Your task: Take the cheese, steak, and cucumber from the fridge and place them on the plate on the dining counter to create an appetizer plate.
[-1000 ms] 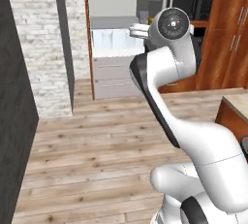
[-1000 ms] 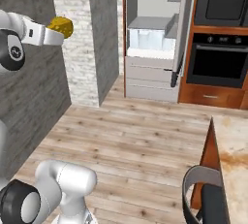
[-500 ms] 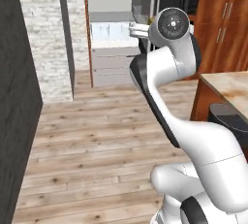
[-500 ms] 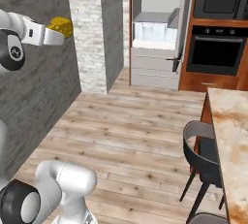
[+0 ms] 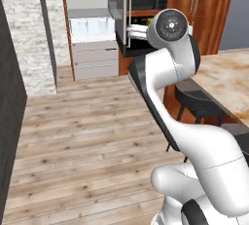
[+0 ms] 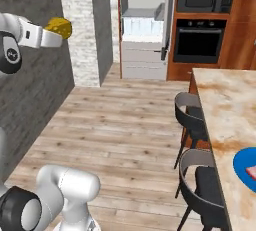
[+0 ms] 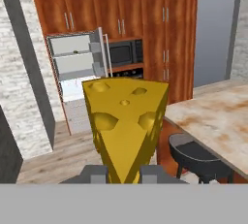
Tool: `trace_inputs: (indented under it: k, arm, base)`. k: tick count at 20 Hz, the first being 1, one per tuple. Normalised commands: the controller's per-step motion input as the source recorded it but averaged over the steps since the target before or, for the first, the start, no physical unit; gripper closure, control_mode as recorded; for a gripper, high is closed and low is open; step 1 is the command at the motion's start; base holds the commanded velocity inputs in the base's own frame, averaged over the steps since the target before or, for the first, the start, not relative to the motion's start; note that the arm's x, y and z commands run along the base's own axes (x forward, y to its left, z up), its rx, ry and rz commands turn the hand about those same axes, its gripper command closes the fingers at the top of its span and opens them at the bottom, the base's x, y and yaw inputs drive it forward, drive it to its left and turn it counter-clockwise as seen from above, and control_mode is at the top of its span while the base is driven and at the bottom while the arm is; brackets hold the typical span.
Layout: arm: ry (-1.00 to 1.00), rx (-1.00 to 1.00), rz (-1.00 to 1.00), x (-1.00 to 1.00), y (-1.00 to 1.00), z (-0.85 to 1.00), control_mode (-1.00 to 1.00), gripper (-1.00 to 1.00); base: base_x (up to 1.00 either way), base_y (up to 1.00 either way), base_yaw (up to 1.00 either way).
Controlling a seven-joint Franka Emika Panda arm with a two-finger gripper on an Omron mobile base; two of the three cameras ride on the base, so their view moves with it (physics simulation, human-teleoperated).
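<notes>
Gripper (image 7: 123,173) clamped on the cheese (image 7: 127,123), held up in the air over the wood floor (image 6: 125,120), well away from the fridge (image 6: 142,30). Fridge door open, pale shelves showing, black oven (image 6: 200,40) just beside it. Blue plate (image 6: 246,164) on the counter (image 6: 225,110), a pinkish piece on it at the picture's edge. Dark stools (image 6: 190,117) along the counter's side.

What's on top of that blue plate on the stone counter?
On the blue plate, at the picture's right edge, a small pinkish-red piece, seemingly the steak, lies. The rest of the plate is cut off, so anything else on it can't be seen.
</notes>
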Motion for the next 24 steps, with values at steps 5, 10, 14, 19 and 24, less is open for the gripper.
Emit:
trace_inputs:
  k: [5, 10, 14, 19, 24]
  arm:
    - [0.0, 0.0, 0.0, 0.0, 0.0, 0.0, 1.0, 1.0]
    - [0.0, 0.0, 0.0, 0.0, 0.0, 0.0, 1.0, 1.0]
    - [0.0, 0.0, 0.0, 0.0, 0.0, 0.0, 1.0, 1.0]
    - [0.0, 0.0, 0.0, 0.0, 0.0, 0.0, 1.0, 1.0]
    - [0.0, 0.0, 0.0, 0.0, 0.0, 0.0, 1.0, 1.0]
  base:
    - [-0.12, 0.0, -0.42]
    - [0.16, -0.09, -0.36]
    - [0.27, -0.24, -0.31]
    - [0.51, -0.33, -0.28]
    - [0.88, -0.29, -0.28]
